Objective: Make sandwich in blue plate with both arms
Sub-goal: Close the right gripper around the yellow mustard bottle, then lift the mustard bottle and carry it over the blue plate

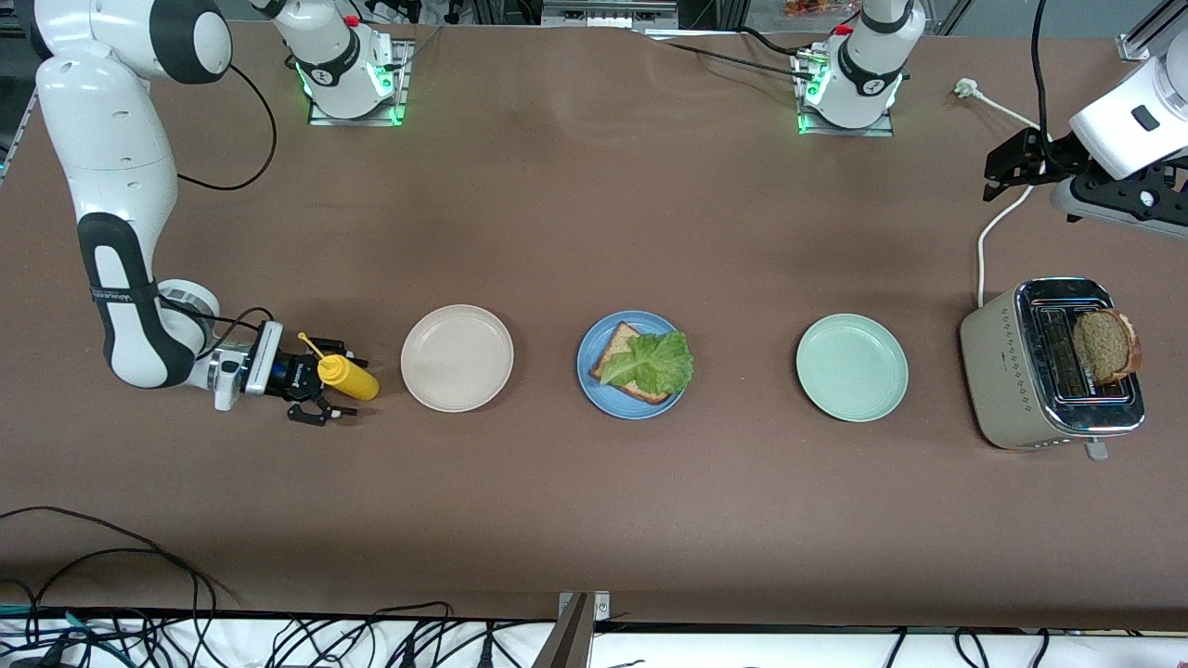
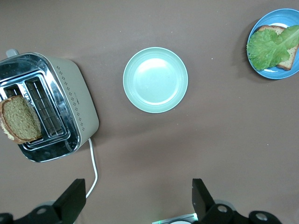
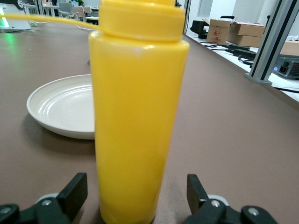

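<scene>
The blue plate (image 1: 640, 412) lies mid-table and carries one brown bread slice (image 1: 617, 346) with a green lettuce leaf (image 1: 654, 364) on top. A second bread slice (image 1: 1104, 345) sticks up out of the toaster (image 1: 1002, 371) at the left arm's end. My left gripper (image 1: 1007, 172) hangs open and empty above the table near the toaster; its wrist view shows the toaster slice (image 2: 18, 119) and the lettuce (image 2: 268, 46). My right gripper (image 1: 336, 385) is low at the right arm's end, open, its fingers on either side of the yellow squeeze bottle (image 3: 135, 116) with gaps showing.
A cream-white plate (image 1: 457, 357) lies between the bottle and the blue plate. A mint-green plate (image 1: 852, 366) lies between the blue plate and the toaster. The toaster's white cord (image 1: 984, 246) runs toward the arm bases. Cables hang along the table's near edge.
</scene>
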Robot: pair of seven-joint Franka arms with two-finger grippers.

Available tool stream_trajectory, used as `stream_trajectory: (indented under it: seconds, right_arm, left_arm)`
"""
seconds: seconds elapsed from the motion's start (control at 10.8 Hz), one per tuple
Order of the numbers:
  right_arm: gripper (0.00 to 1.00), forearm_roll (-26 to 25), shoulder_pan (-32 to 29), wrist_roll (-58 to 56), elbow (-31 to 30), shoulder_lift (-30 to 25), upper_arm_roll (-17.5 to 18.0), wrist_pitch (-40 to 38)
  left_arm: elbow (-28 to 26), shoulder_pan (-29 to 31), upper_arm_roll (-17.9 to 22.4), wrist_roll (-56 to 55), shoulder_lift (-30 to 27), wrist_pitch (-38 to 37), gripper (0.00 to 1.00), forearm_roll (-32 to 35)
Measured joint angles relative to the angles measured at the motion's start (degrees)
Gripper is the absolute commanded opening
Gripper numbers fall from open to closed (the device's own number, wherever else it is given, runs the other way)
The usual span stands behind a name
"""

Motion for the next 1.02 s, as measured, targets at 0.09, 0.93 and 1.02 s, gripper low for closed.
stream_trajectory:
  seconds: [0.09,0.93,1.02]
  right_arm:
    - [0.11,0.5,0.2,-0.1,0.0,0.1,0.0,0.1]
    - [0.0,0.3,8.0,6.6,0.7,-2.7,-8.7,3.0]
    - [0.0,-1.3,11.7,10.7,0.8,-3.9,-12.2,3.0]
  left_arm:
    - [0.0,0.0,0.0,0.0,0.0,0.0,1.0,0.0]
    - [0.0,0.0,0.0,0.0,0.0,-0.6,1.0,0.0]
    - [0.0,0.0,0.0,0.0,0.0,-0.6,1.0,0.0]
